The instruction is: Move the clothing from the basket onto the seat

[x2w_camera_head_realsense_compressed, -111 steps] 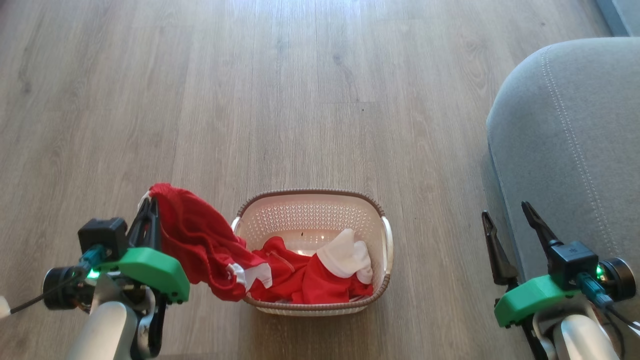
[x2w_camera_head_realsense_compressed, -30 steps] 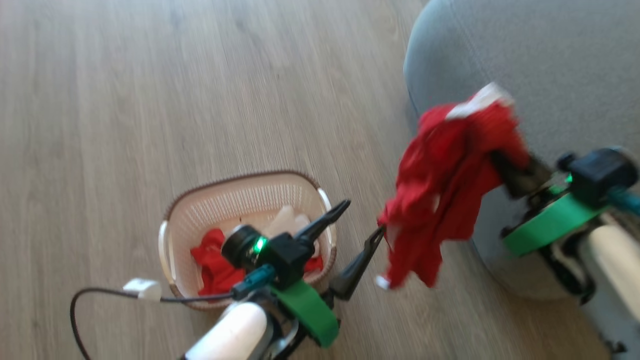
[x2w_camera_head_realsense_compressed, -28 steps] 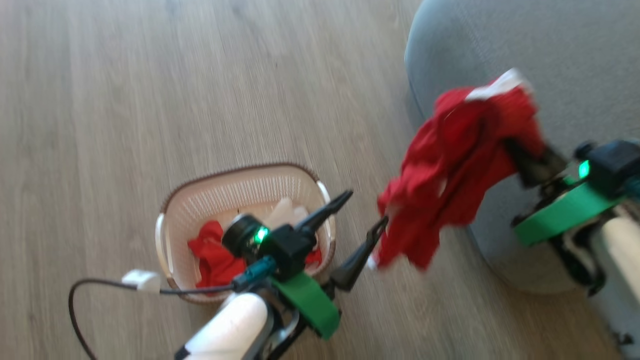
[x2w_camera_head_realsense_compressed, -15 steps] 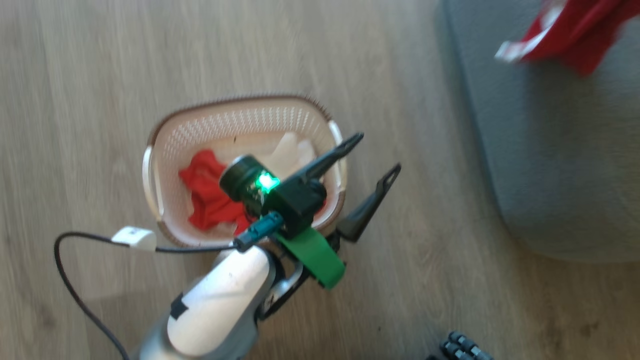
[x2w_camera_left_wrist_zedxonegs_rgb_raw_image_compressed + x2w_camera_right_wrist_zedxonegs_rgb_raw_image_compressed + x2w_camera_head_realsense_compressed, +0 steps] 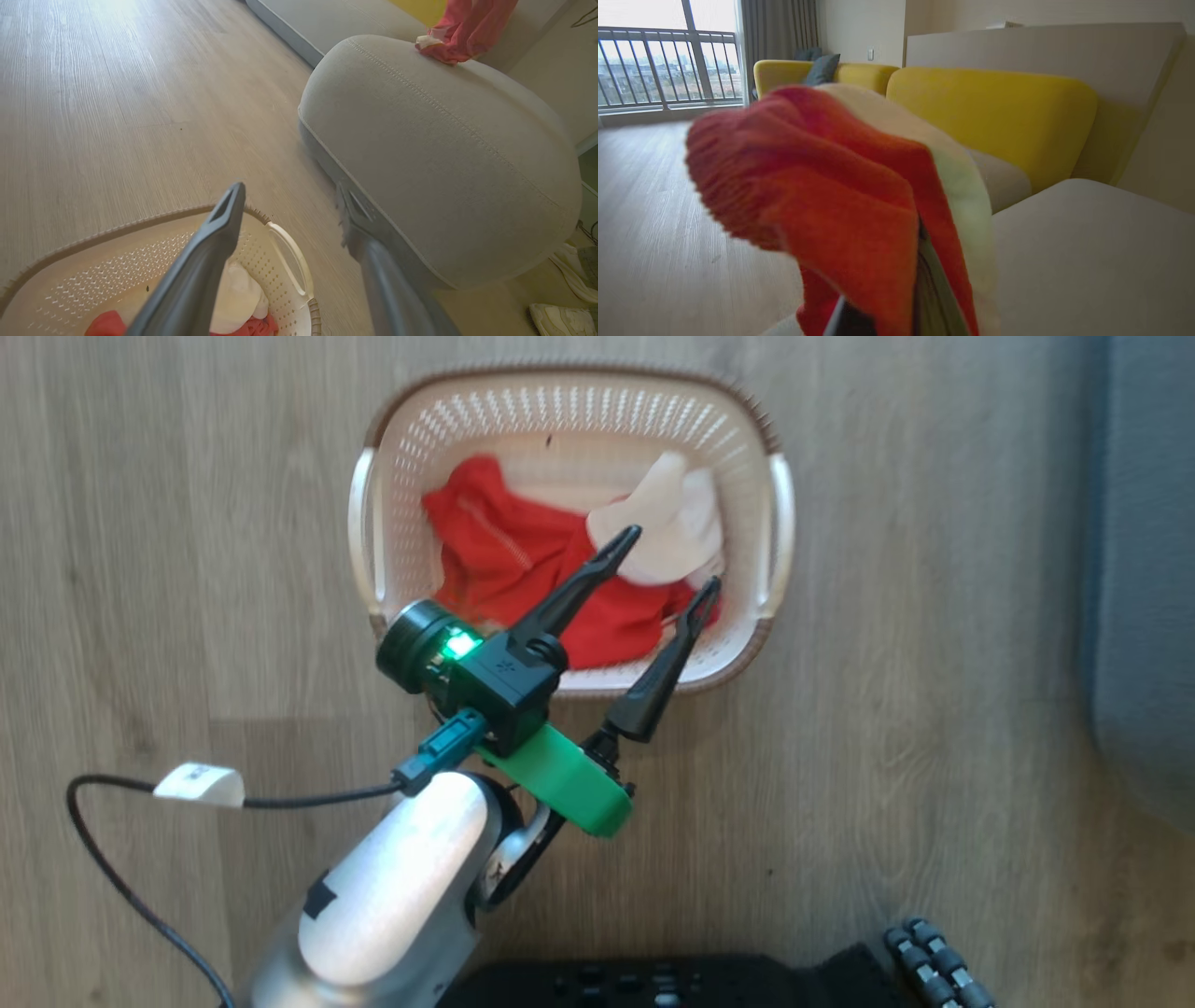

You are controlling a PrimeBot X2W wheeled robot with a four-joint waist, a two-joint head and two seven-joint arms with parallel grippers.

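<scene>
Some clothing [image 5: 504, 560] (red, white) in basket [image 5: 569, 406]

My left gripper [image 5: 673, 556] reaches forward on its pale forearm, fingers spread wide; my right gripper [image 5: 880, 319] is clamped on the clothing [image 5: 822, 186].

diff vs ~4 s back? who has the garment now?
The red garment passed from the left gripper to the right gripper, which is shut on it and has carried it from beside the basket over to the seat. The left gripper let go, stands open and has swung back above the basket. Unchanged: basket on the floor, the other red and white clothing still inside.
</scene>
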